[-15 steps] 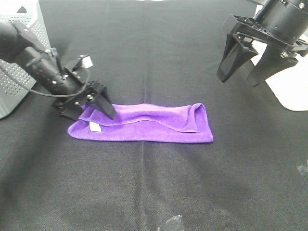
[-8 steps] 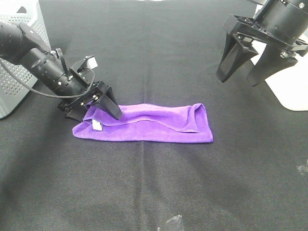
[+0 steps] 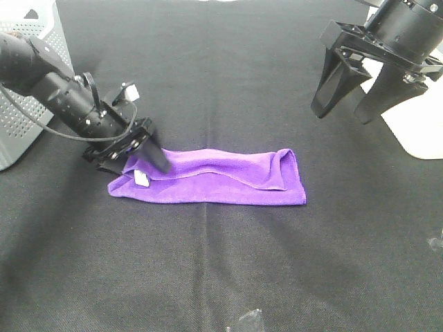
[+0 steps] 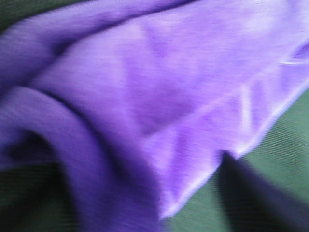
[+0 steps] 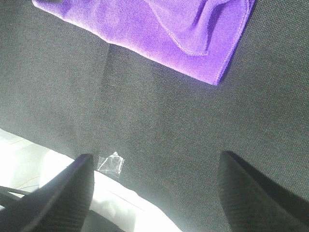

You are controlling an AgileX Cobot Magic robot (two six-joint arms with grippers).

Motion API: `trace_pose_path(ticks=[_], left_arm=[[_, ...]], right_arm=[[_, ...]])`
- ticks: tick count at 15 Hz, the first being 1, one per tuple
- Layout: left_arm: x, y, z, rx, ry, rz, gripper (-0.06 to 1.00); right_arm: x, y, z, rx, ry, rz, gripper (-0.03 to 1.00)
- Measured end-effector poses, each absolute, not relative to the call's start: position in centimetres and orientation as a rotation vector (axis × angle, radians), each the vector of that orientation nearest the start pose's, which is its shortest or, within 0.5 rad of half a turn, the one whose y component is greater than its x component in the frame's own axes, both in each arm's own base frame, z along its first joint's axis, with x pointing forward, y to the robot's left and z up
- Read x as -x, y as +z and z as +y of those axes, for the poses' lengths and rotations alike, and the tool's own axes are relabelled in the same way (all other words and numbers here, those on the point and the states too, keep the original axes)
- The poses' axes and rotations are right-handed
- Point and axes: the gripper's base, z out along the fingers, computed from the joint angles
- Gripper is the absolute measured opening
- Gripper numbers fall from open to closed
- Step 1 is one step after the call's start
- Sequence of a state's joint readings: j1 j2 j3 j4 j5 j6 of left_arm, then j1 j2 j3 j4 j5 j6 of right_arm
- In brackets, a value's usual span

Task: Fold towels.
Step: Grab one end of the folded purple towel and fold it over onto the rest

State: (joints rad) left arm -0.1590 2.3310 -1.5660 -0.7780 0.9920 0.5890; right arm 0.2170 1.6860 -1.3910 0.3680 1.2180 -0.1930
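Folded towel, long axis left-right

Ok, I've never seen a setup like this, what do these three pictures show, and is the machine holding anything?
This is a robot with two black arms, each ending in a two-fingered hand. One picture looks down from a camera mounted high; the other two come from cameras on each wrist. A bright purple fuzzy towel, folded into a long strip, lies on the black cloth-covered table. The left hand is on the towel's left end; whether it grips yet is unclear. The right hand hangs open above the table, holding nothing.
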Motion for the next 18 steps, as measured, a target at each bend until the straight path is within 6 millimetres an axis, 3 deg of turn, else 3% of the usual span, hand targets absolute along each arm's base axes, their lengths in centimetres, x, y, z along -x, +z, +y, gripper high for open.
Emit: trace_pose_path(ticks=[3,7,11,13,16,17,18], left_arm=[[-42.1,7.9,-11.8,-0.436,-0.898,2.951,0.05],[-41.8,9.1,-11.6,-0.569,-0.772,2.965,0.05],[-43.1,13.6,-11.6,-0.581,-0.709,2.899,0.05],[-43.6,15.2,-13.2,-0.628,-0.708,2.854,0.05],[-43.8,17.9,-17.7,-0.750,-0.716,2.761,0.05],[-43.8,17.9,-17.7,-0.750,-0.716,2.761,0.05],[-43.9,18.6,-19.3,-0.779,-0.716,2.744,0.05]], right_arm=[[-32.0,28.4,10.2,0.452,0.532,2.921,0.68],[-31.9,28.8,10.2,0.453,0.531,2.910,0.68],[-30.0,32.3,9.8,0.462,0.524,2.803,0.68],[-29.0,33.8,9.5,0.465,0.521,2.753,0.68],[-27.8,35.4,9.3,0.470,0.517,2.700,0.68],[-27.8,35.4,9.3,0.470,0.517,2.700,0.68],[-27.4,35.8,9.2,0.471,0.516,2.683,0.68]])
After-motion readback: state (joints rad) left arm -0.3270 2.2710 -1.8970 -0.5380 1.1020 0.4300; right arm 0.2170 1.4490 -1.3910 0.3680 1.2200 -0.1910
